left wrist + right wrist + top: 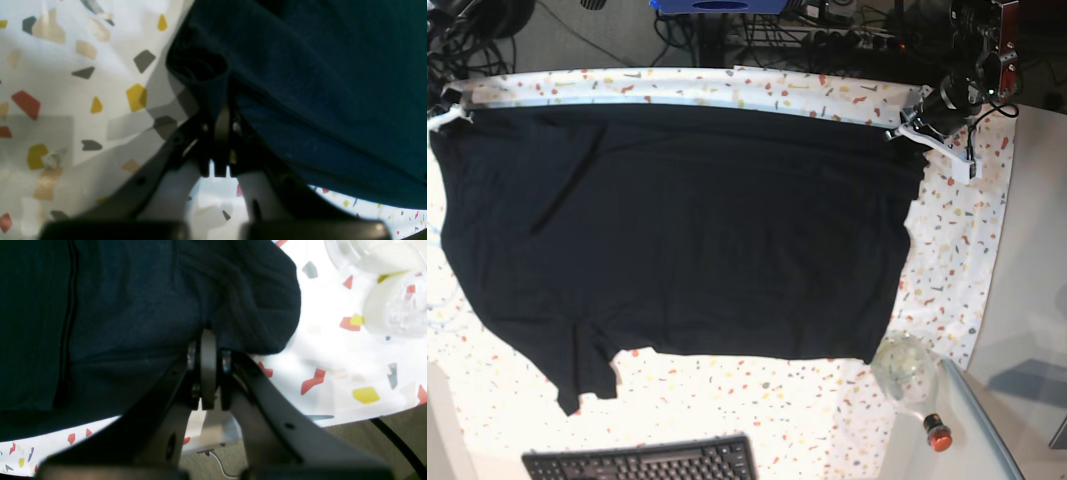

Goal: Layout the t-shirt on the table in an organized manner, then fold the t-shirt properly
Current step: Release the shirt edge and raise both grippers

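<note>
Start at your left claw (222,133): in its wrist view the jaws sit nearly together with an edge of the soft, matte black short-sleeved t-shirt (317,83) bunched at the tips, though you cannot tell from the pictures whether the pinch holds or has begun to let go. Your right claw (208,368) is shut on the opposite corner, the dark cloth pinched right at its tips. In the base view the left claw (909,128) sits at the far right corner of the shirt and the right claw (449,110) at the far left corner — so the two hold one straight edge stretched along the back of the white, terrazzo-flecked tabletop (947,250). From that edge the t-shirt (677,230) spreads toward the camera, its long axis running side to side between your claws, mostly flat, with a sleeve hanging out at the near left. That is the relation your next move turns on: all the cloth lies on the near side of both claws, and neither arm is closer to the shirt's middle. A clear glass bottle (905,366) sits just beside the near right corner, and a black keyboard (642,462) lies well clear at the front.
</note>
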Controlling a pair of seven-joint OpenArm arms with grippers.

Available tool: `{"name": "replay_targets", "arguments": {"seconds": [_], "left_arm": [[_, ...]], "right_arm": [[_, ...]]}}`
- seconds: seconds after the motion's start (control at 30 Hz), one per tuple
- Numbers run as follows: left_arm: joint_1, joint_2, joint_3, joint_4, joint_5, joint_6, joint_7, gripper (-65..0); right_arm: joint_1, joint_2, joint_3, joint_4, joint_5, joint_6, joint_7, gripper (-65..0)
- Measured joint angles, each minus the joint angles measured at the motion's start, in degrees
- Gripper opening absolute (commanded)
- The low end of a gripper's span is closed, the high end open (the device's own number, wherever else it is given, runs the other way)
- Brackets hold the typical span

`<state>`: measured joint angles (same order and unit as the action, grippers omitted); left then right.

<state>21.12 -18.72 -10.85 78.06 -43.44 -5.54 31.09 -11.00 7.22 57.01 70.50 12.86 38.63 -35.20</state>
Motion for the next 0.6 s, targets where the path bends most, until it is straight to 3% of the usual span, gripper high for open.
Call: {"name": "replay_targets", "arguments": {"seconds": [0.1, 0.2, 0.33, 0.4, 0.53, 0.6], "left_arm": [[-0.04, -0.04, -0.07, 0.28, -0.02, -0.28, -0.35, -32.3], [0.35, 0.33, -1.99, 0.63, -0.24, -0.52, -0.26, -23.0], [4.42, 3.1, -13.73, 3.28, 2.45, 2.67, 1.53, -22.2], [6.64, 4.33, -18.16, 5.77, 2.69, 2.62, 2.14, -22.4], [7.41, 6.23, -22.73, 13.73, 1.86, 2.1, 1.75, -22.5], [8.07, 6.14, -24.0, 16.68, 1.7, 1.53, 1.25, -25.8]], "right_arm": [[-0.17, 0.24, 0.35, 0.13, -0.26, -0.26, 0.35, -40.1], [-0.31, 0.17, 1.64, 0.28, -0.39, -0.46, 0.28, -37.4], [-0.2, -0.44, 7.19, 0.81, -0.63, -0.44, 0.0, -37.2], [-0.68, -1.01, 7.39, 3.15, -1.07, -0.55, -2.34, -36.9], [-0.31, -3.91, 7.61, 11.3, -0.61, -0.52, -4.13, -37.1], [-1.11, -5.68, 7.3, 15.65, -0.24, -0.24, -3.91, -37.1]]}}
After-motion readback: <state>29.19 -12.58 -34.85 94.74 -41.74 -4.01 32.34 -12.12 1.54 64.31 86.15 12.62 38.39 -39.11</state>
